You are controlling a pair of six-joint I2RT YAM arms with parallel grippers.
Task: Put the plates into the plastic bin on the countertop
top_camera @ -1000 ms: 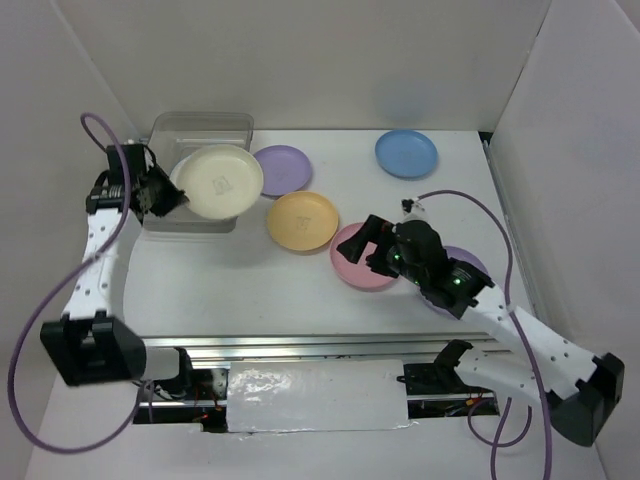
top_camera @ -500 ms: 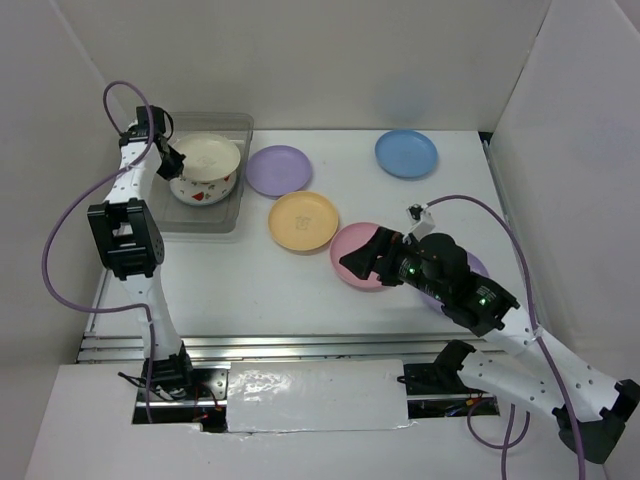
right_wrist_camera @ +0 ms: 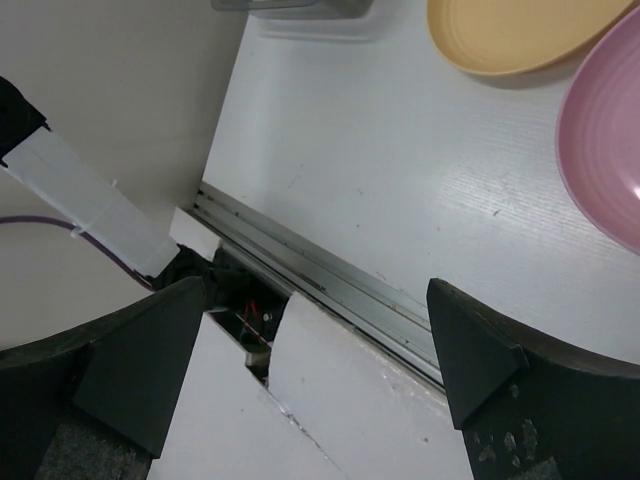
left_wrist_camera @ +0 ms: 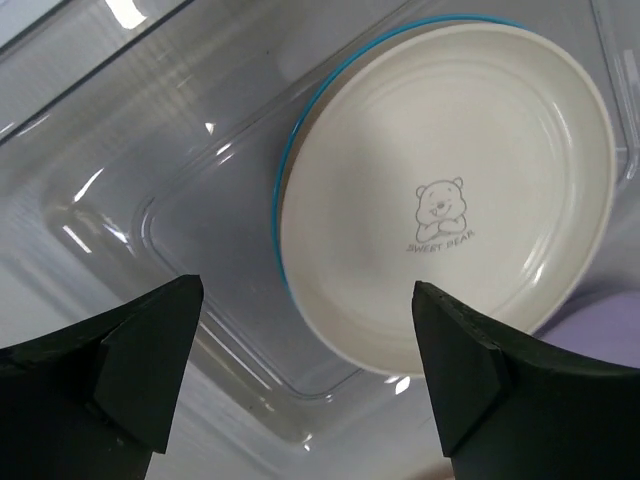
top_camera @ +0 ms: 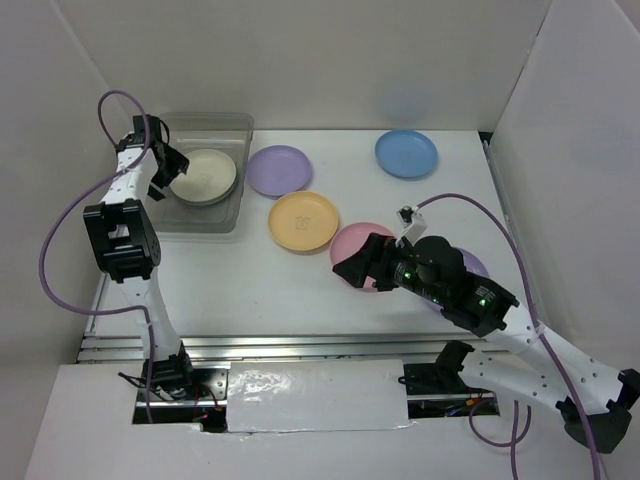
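- Change since half a second ago: the cream plate (top_camera: 203, 176), then held slightly tilted in the left gripper (top_camera: 168, 170), now lies flat in the plastic bin (top_camera: 200, 119). The right gripper (top_camera: 350, 268) has edged toward the near-left rim of the pink plate (top_camera: 366, 240).
- Left gripper: fingers spread wide, holding nothing, hanging over the bin's left side above the released plate.
- Right gripper: fingers spread, empty, above bare countertop (top_camera: 250, 275). In the wrist view the pink plate lies just right of it, not between the fingers.
- In the bin: the cream plate, face up, bear print showing. A thin blue edge (left_wrist_camera: 283, 175) peeks from beneath it, so a second plate probably lies underneath; which one cannot be told.
- On the countertop:
  - lilac plate (top_camera: 281, 169), just right of the bin
  - yellow-orange plate (top_camera: 302, 220)
  - pink plate, beside the yellow-orange one
  - blue plate (top_camera: 406, 153), far right
  - second lilac plate (top_camera: 470, 260), mostly hidden under the right arm
- Progress, as judged: one plate surely binned, likely two; five remain. The pink one looks next.
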